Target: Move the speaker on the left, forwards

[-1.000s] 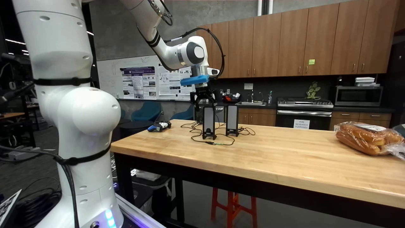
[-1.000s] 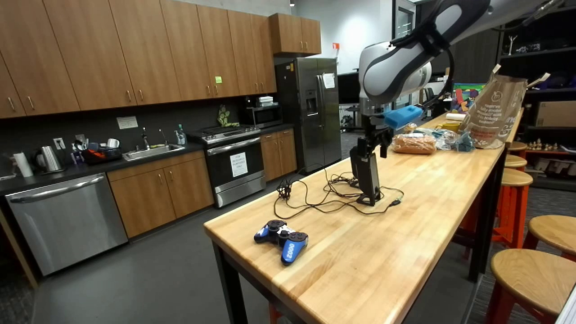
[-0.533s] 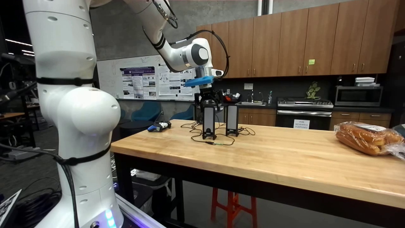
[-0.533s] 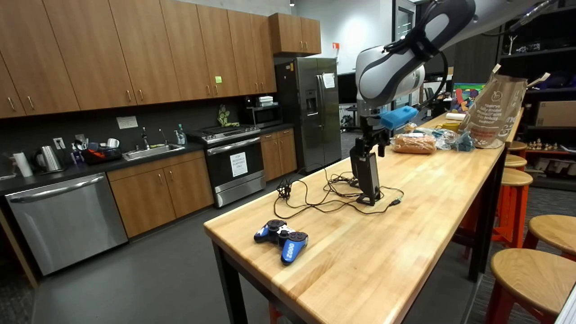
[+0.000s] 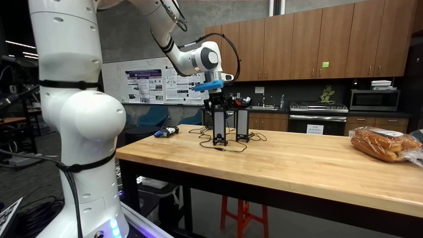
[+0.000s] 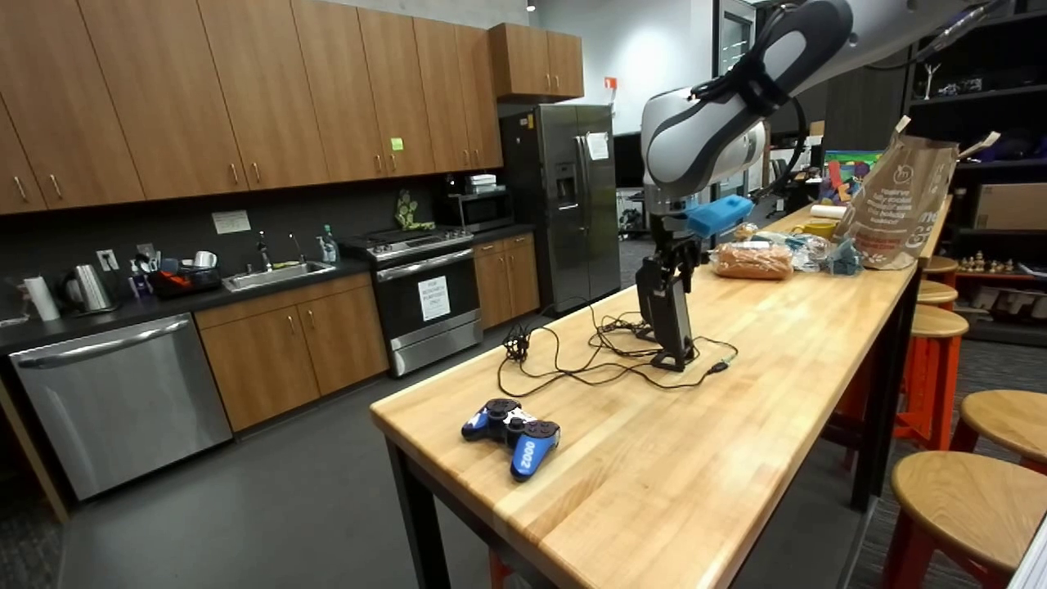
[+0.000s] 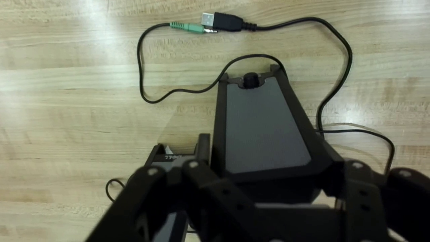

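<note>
Speaker (image 5: 219, 127), the left one of two black towers as seen in an exterior view, stands upright on a wooden table (image 5: 297, 165), a robot gripper (image 5: 218, 107) clamped around its upper end with a finger (image 7: 203, 148) against each side. In the wrist view, a dark knob (image 7: 251, 80) shows low on the speaker's gray front. Half a second earlier, it stood slightly farther left in that same exterior view; it has since edged toward the second speaker (image 5: 242, 125), which has kept its place, a gap between the two. The white arm (image 5: 185, 62) has shifted the same way and sits a touch lower. A black cord (image 7: 139, 62), looped on the tabletop in front of the gripped speaker, has slid slightly with it, its green plug (image 7: 187, 27) just beside a USB plug (image 7: 228, 22). Unmoved are a blue game controller (image 6: 515, 438) near the table's end, the wrapped bread (image 5: 385, 143) well apart from the speakers, and a brown paper bag (image 6: 900, 196) beyond it.
</note>
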Tool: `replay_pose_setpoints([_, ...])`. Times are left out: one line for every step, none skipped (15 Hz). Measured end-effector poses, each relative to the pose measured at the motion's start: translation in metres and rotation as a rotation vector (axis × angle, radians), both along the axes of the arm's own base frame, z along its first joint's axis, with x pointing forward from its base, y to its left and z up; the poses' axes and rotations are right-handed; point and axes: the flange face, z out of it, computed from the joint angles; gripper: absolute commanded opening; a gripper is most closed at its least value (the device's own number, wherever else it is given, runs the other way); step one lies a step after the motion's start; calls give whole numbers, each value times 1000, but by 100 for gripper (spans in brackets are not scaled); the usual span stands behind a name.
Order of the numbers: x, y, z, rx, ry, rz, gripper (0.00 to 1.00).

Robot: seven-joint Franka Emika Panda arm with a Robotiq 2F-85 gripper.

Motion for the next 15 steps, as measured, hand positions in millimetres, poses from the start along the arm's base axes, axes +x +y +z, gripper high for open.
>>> replay_pose_setpoints([0, 0, 0, 0, 0, 2, 46])
replay_pose_setpoints([0, 0, 0, 0, 1, 3, 46])
replay_pose_setpoints([0, 0, 0, 0, 1, 4, 46])
replay_pose_setpoints([0, 0, 0, 0, 1, 5, 46])
replay_pose_setpoints([0, 0, 0, 0, 0, 5, 46])
replay_pose_setpoints([1, 1, 0, 0, 0, 6, 46])
replay_pose_setpoints([1, 1, 0, 0, 0, 7, 46])
replay_pose_setpoints([2, 2, 0, 0, 0, 9, 46])
replay_pose_setpoints([2, 3, 0, -1, -1, 11, 46])
replay_pose_setpoints([3, 5, 0, 0, -1, 14, 46])
replay_pose_setpoints([4, 7, 0, 0, -2, 17, 46])
replay_pose_setpoints([6, 9, 0, 0, -3, 21, 46])
replay_pose_setpoints([7, 12, 0, 1, -4, 25, 46])
replay_pose_setpoints([9, 14, 0, 1, -5, 29, 46])
replay_pose_setpoints([11, 16, 0, 1, -6, 33, 46])
